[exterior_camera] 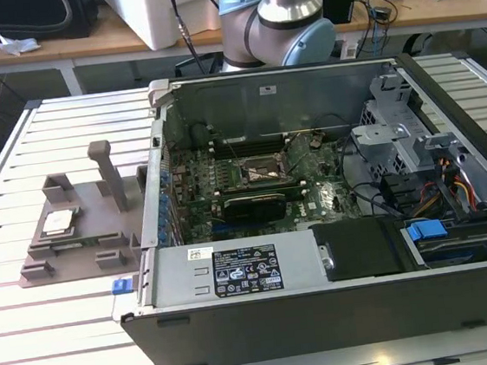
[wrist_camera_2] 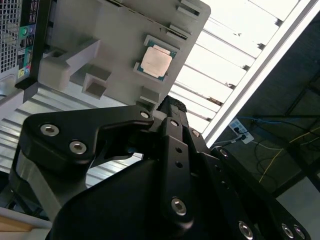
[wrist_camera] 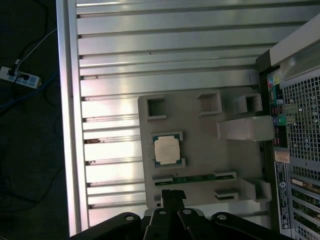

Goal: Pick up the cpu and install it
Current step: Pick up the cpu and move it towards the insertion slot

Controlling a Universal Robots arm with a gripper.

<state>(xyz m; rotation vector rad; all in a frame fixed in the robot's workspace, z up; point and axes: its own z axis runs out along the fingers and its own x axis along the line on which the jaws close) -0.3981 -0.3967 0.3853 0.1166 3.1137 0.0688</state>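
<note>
DESK: Need the whereabouts of the cpu point(wrist_camera: 166, 150).

FIELD: Lies flat, silvery top up, in a square pocket of the grey holder point(wrist_camera: 200, 145). Sits with that holder on the slatted worktop point(wrist_camera: 110, 55), outside the open computer case point(exterior_camera: 327, 313) and to the exterior view's left of it.

DESK: And the claw point(wrist_camera: 173, 194)?

FIELD: Drawn narrow, fingers together, gripping nothing. Hangs over the holder's edge in the first wrist view, near the chip but apart from it, just beside a slot with a green strip point(wrist_camera: 195, 178). Sits well above the holder in height.

DESK: Any sign of installation?

FIELD: None. Leaves the socket point(exterior_camera: 264, 173) on the motherboard point(exterior_camera: 315, 201) without a chip, deep inside the case and well apart from the holder.

DESK: Hazards from here?

FIELD: Several, as a matter of judgement.
- Cannot straddle the chip with fingers this close together; would likely land on the metal top and press or skid rather than grip.
- Could catch a pocket wall if lowered off centre, tipping the thin chip or jamming it in its seat.
- Offers little edge to hold, so a light pinch might slip on the carry.
- Might clip the holder's tall post point(exterior_camera: 108, 175) or the case wall on the way across.
- Risks bent socket contacts if let go tilted, or turned the wrong way round.
</note>
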